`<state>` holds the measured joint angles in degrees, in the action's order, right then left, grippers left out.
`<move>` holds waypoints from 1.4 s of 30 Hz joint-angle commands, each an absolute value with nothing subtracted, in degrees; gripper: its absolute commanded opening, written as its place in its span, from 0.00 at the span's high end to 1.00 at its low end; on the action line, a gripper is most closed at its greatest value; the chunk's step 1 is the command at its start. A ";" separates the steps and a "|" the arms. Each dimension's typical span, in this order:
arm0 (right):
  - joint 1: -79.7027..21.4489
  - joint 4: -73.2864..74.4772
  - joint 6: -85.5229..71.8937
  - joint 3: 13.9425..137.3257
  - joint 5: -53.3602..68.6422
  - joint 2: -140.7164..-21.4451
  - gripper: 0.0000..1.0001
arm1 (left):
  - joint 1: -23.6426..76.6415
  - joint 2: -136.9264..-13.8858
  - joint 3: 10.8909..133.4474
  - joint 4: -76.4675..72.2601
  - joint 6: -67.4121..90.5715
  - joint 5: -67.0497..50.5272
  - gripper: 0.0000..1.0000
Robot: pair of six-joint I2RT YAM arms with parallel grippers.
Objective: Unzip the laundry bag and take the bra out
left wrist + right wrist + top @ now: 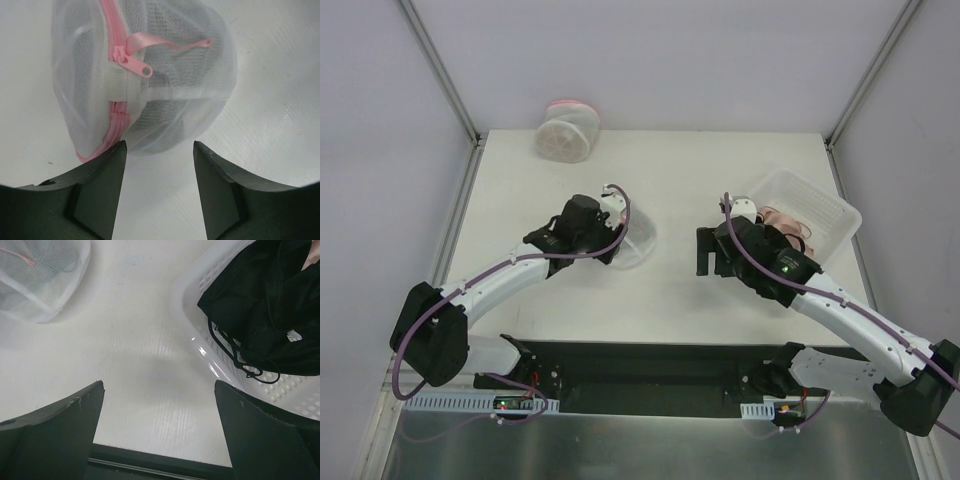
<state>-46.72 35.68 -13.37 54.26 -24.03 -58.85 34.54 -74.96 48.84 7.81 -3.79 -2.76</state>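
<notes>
Bag [165, 90] on table [280, 125], mid-left, just ahead of left tool [160, 145]. Floppy dome, translucent white mesh. Pink zipper [111, 25] runs over its side, pull [134, 64] lies at white fabric tab, pink ribbon loop [170, 44] beside pull. Grey shape shows through mesh, contents unclear. Left tool partly open, gripping nothing, left fingertip [117, 150] at bag's lower rim. Right tool [159, 385] spread wide, empty, over bare table between bag and basket [200, 285] with black garment [260, 305].

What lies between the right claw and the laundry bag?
Only bare table separates right claw and laundry bag; the right wrist view shows it.
</notes>
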 commanded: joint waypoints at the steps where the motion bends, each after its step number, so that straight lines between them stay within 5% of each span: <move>1: -47.46 35.15 -14.85 55.46 -26.37 -58.27 0.04 | 34.81 -74.70 49.22 -2.46 -9.22 -3.69 0.46; 13: -47.99 36.21 -14.94 55.63 -27.33 -57.92 0.04 | 31.12 -71.46 48.08 -4.31 -9.58 -9.22 0.47; 18: -48.16 36.03 -15.03 55.98 -27.16 -58.97 0.04 | 29.10 -66.19 46.85 -1.76 -11.34 -16.61 0.60; 24: -48.78 35.68 -15.03 56.86 -26.98 -60.47 0.04 | 28.13 -66.97 47.37 -2.11 -11.16 -14.50 0.38; 30: -49.48 35.77 -15.03 57.48 -27.16 -61.17 0.04 | 26.72 -74.44 47.73 -3.95 -11.07 -10.64 0.35; 37: -49.75 36.91 -14.77 58.18 -27.95 -61.44 0.04 | 25.31 -77.69 47.20 -10.02 -10.81 -11.16 0.39; 42: -49.83 37.18 -14.68 59.23 -28.74 -62.75 0.04 | 24.96 -80.59 47.99 -10.37 -10.11 -11.51 0.58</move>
